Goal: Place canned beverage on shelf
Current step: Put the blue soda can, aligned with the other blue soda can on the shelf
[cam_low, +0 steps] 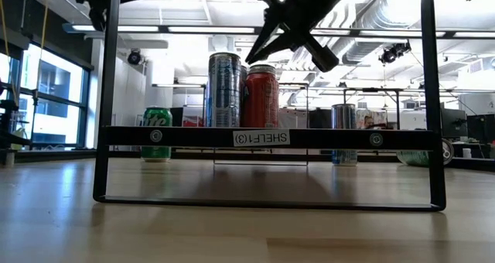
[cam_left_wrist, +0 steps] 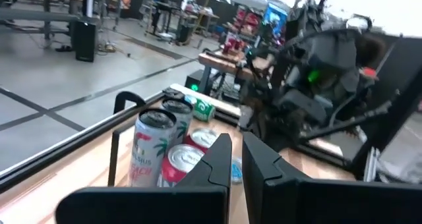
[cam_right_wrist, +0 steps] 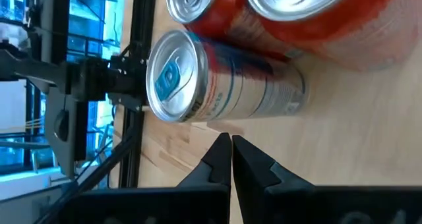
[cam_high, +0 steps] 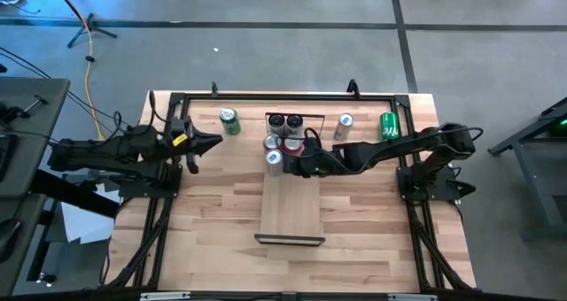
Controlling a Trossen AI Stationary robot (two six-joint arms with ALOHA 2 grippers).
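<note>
The shelf (cam_high: 291, 214) is a long pale board with dark end frames, lying in the middle of the table; its near frame (cam_low: 263, 138) carries a label. Several cans stand upright on its far end: a silver-blue can (cam_right_wrist: 224, 82) (cam_low: 224, 89), red cans (cam_right_wrist: 310, 13) (cam_low: 261, 95) and dark-topped ones (cam_high: 284, 122). My right gripper (cam_high: 296, 165) (cam_right_wrist: 231, 145) is shut and empty, just above the shelf beside the silver-blue can. My left gripper (cam_high: 213, 142) (cam_left_wrist: 236, 148) is shut and empty, hovering left of the shelf and pointing toward the cans.
A green can (cam_high: 229, 121) stands on the table left of the shelf's far end. A silver can (cam_high: 345, 126) stands to its right, and another green can (cam_high: 388, 124) lies on its side there. Dark frame bars (cam_high: 168, 204) run along the table's sides and far edge.
</note>
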